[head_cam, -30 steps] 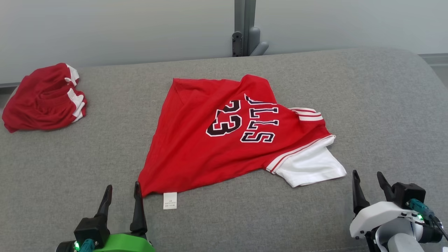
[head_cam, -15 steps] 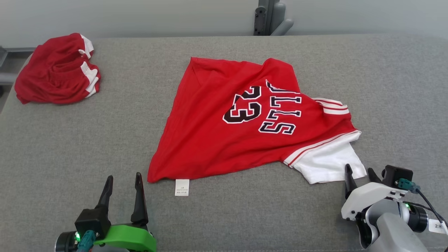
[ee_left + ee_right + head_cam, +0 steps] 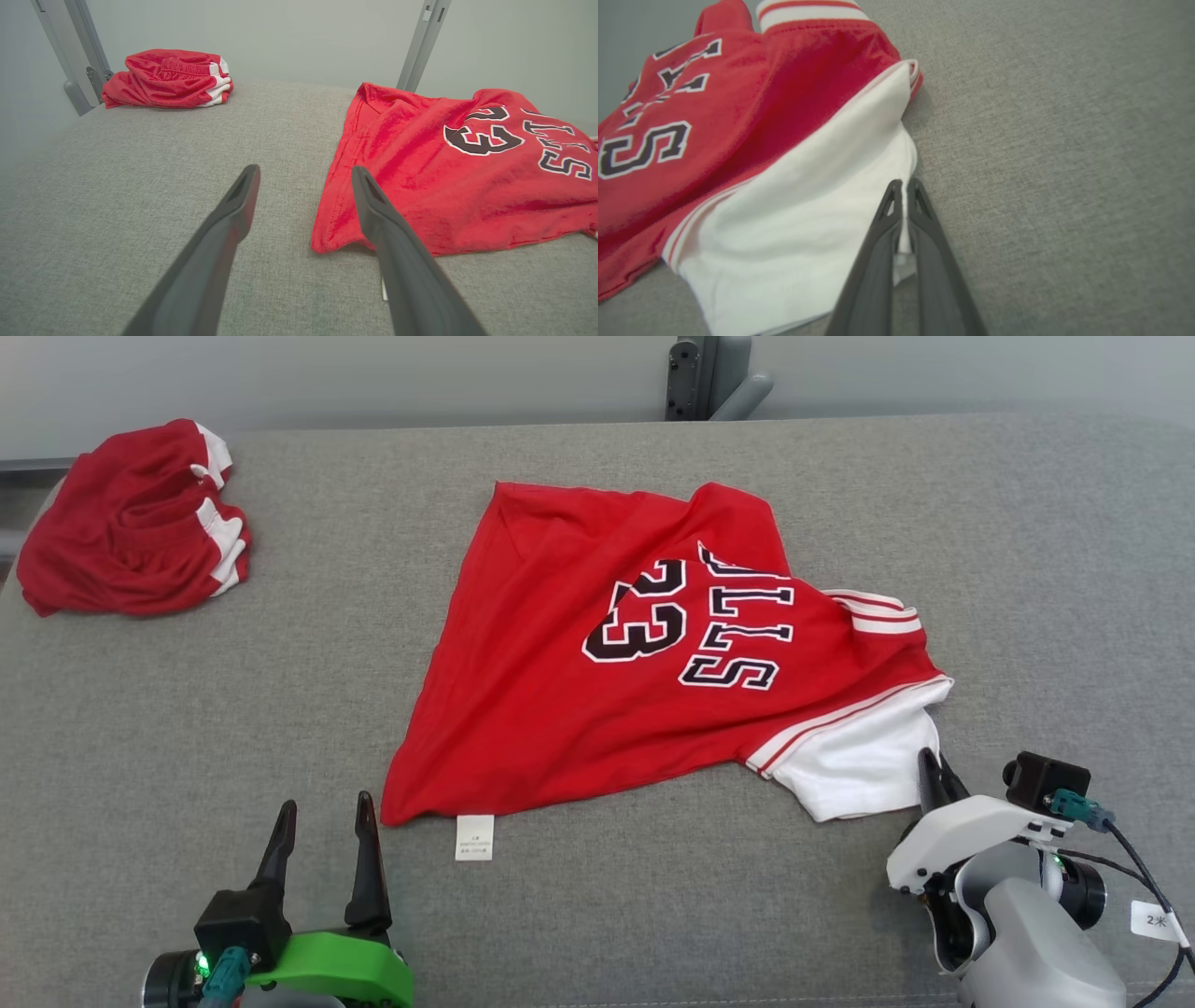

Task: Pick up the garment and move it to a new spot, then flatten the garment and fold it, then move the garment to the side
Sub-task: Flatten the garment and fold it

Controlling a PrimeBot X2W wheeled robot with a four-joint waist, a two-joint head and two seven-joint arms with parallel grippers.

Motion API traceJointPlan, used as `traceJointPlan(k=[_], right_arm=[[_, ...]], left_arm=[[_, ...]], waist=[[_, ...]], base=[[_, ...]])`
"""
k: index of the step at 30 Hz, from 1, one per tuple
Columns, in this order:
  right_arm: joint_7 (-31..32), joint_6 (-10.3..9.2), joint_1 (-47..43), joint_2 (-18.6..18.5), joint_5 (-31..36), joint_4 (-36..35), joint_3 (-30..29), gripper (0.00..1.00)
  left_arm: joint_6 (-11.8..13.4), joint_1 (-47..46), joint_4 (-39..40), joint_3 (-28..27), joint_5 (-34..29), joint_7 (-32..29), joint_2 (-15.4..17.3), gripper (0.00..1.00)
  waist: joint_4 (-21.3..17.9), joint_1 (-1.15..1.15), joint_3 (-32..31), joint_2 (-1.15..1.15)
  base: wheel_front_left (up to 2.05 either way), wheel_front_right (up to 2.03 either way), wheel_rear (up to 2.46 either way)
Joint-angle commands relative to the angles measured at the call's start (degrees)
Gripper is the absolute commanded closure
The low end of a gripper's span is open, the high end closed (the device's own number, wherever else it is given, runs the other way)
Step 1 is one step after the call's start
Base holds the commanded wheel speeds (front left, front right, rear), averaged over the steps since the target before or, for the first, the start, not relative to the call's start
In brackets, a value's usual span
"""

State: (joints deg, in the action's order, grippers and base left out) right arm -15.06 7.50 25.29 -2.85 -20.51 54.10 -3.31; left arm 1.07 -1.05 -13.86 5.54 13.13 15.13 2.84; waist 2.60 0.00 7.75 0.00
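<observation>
The right gripper [image 3: 934, 773] [image 3: 903, 184] was closed, its two dark fingers pressed together on the edge of the shirt's white sleeve [image 3: 864, 761] [image 3: 808, 219]. In the right wrist view a strip of the white cloth showed between the fingers, so the sleeve was pinched at its outer edge, low against the grey cushion [image 3: 187, 728] [image 3: 1064, 140].

The left gripper [image 3: 325, 803] [image 3: 304, 169] stood wide open and held nothing. Its fingers pointed at the near left corner of the shirt and sat just beside it. The inner finger did not touch the cloth.

The red shirt [image 3: 560, 691] [image 3: 420, 186] [image 3: 784, 93], printed with a black 23 and block letters, lay spread but creased in the middle of the cushion. A small white tag [image 3: 474, 837] stuck out from its near hem. A second bundle of red and white cloth [image 3: 131, 523] [image 3: 168, 79] lay well apart at the far left corner of the cushion.
</observation>
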Motion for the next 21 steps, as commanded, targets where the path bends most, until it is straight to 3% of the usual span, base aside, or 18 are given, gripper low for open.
traceJointPlan(k=[1, 12, 21], right_arm=[[-0.07, -0.02, -1.16, -0.09, -0.41, -1.1, 0.11, 1.0], [0.67, -0.02, -12.7, -0.14, -2.41, -21.38, -4.62, 1.0], [5.13, -0.02, -17.58, -0.15, -1.89, -30.32, -7.33, 1.0]], left_arm=[[-0.02, -0.04, 0.04, -0.16, -0.2, 0.04, 0.1, 0.0], [-2.24, 1.38, -3.14, 0.47, 0.57, 0.04, 0.11, 0.0], [-5.26, -0.53, -9.54, 3.96, 11.72, -1.25, 0.1, 0.0]], waist=[[-0.68, 0.0, -0.25, 0.0], [-3.3, 0.0, -0.71, 0.0], [-3.98, 0.0, -0.06, 0.0]], base=[[0.0, 0.0, 0.0], [0.0, 0.0, 0.0], [0.0, 0.0, 0.0]])
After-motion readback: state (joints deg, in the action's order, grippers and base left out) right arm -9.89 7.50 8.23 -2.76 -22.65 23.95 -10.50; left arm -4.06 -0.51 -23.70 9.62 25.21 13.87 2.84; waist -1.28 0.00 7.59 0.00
